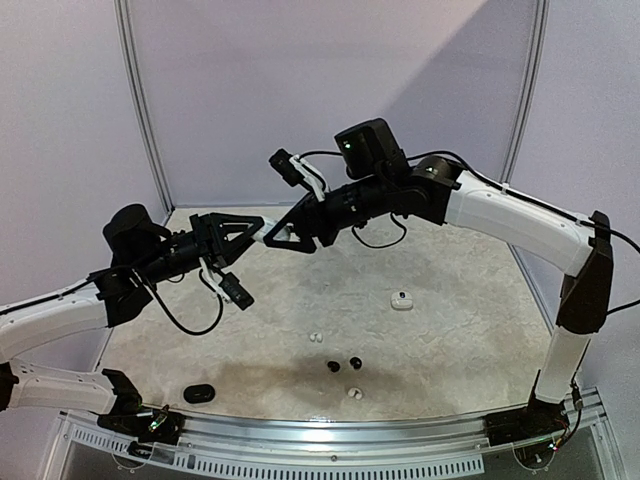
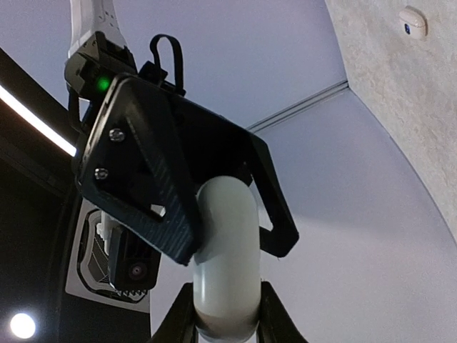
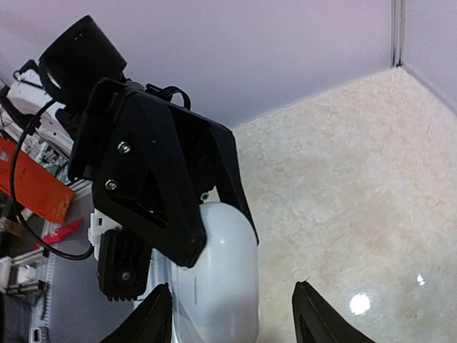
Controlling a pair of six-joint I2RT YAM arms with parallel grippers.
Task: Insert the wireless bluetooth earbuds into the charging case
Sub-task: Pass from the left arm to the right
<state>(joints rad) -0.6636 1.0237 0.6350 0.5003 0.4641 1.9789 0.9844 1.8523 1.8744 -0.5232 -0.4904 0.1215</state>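
Note:
A white charging case [image 2: 225, 257] is held up in the air between the two arms, and my left gripper [image 2: 225, 314] is shut on its near end. In the top view only a small white patch of the case [image 1: 262, 236] shows where the left gripper [image 1: 262, 230] and right gripper [image 1: 273, 240] meet. My right gripper [image 3: 234, 318] stands open around the case [image 3: 218, 279], with a clear gap on its right side. On the table lie white earbuds [image 1: 316, 337] [image 1: 353, 393] and two black earbuds [image 1: 333, 367] [image 1: 355, 361].
A second small white case [image 1: 402, 300] sits on the table at the right, and it shows in the left wrist view as a white case [image 2: 413, 21] too. A black case [image 1: 200, 392] lies near the front left edge. Walls enclose the marble tabletop [image 1: 450, 330].

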